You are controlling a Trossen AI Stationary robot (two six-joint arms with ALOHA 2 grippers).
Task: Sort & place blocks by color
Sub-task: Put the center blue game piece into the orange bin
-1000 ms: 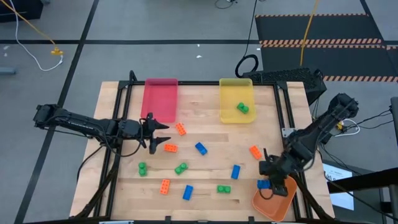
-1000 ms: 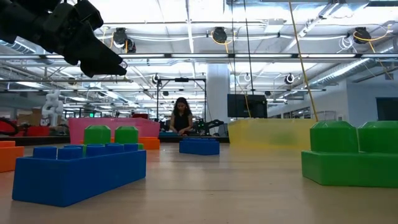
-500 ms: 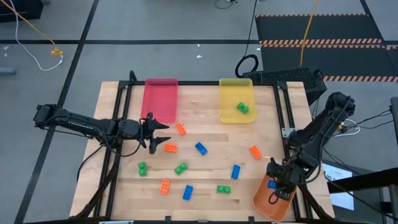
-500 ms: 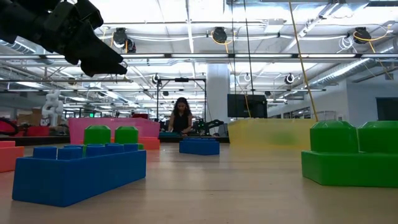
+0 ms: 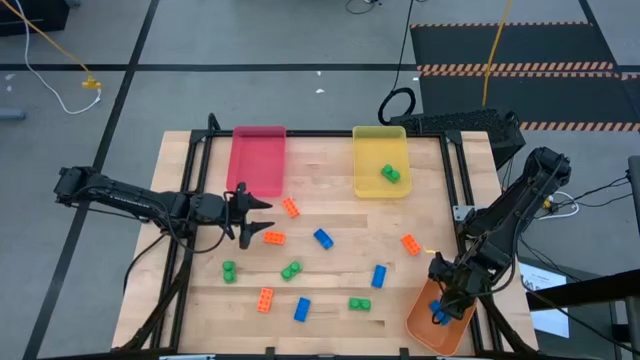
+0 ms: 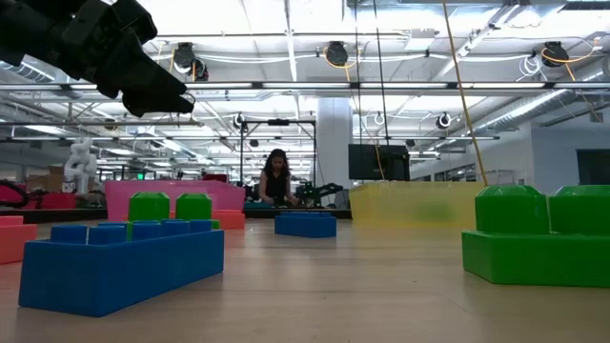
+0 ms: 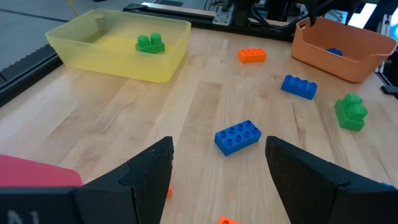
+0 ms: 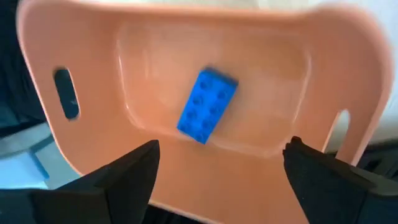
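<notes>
My right tool (image 5: 441, 312) hangs spread above the orange tray (image 8: 186, 74), a blue block (image 8: 206, 106) lying loose inside; my left tool (image 7: 214, 180) waits spread over the worktop (image 5: 330, 200).

My right tool (image 5: 441, 312) hangs low at the near right corner of the worktop, its arm folded back behind it, fingers (image 8: 124, 177) spread wide with nothing between them. My left tool (image 5: 252, 217) reaches in from the left, level, fingers (image 7: 146, 174) parted and empty.
</notes>
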